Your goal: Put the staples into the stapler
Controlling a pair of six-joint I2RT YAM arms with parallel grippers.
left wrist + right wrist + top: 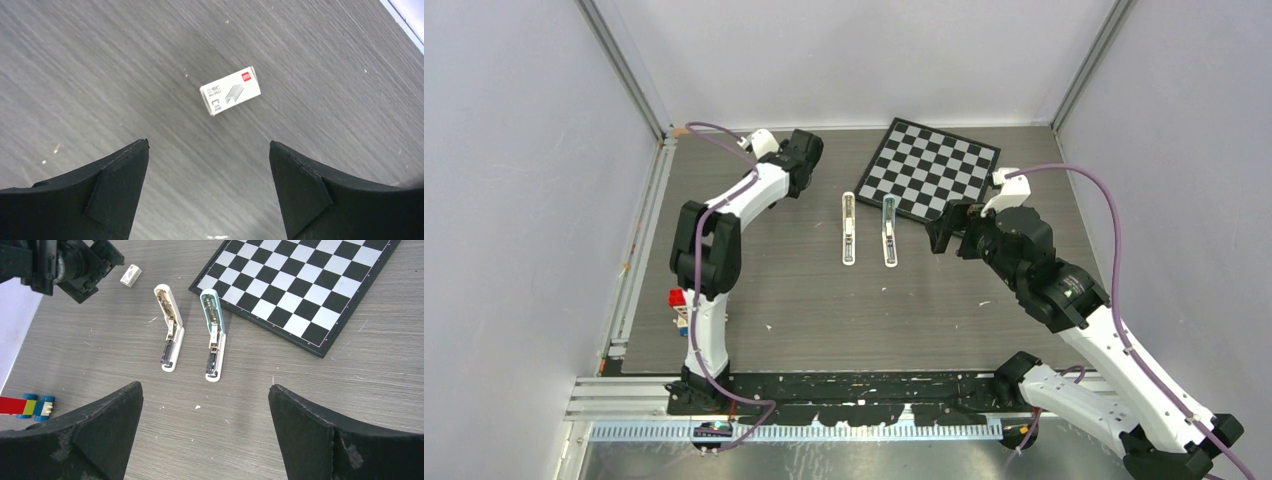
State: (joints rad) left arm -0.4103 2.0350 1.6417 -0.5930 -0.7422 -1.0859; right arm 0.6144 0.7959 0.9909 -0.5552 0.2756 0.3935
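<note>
Hovering: left gripper (209, 150) fingers (117, 172) spread wide, pinching nothing, tips framing the white staple box (230, 91). The box lies flat on the table (75, 75) just ahead of the tips, not touching, which reads as a pre-grasp line-up. Right gripper (205, 392) jaws are spread wide too, empty, held high off to the right of both staplers, probably to stand by. Cream stapler (169, 327) and teal stapler (214, 335) lie side by side, hinged open with magazines up, so ready to load. Box sits near the cream one, on its far-left side. Chessboard (300, 285) lies just beside the teal stapler. No loose staple strip visible
</note>
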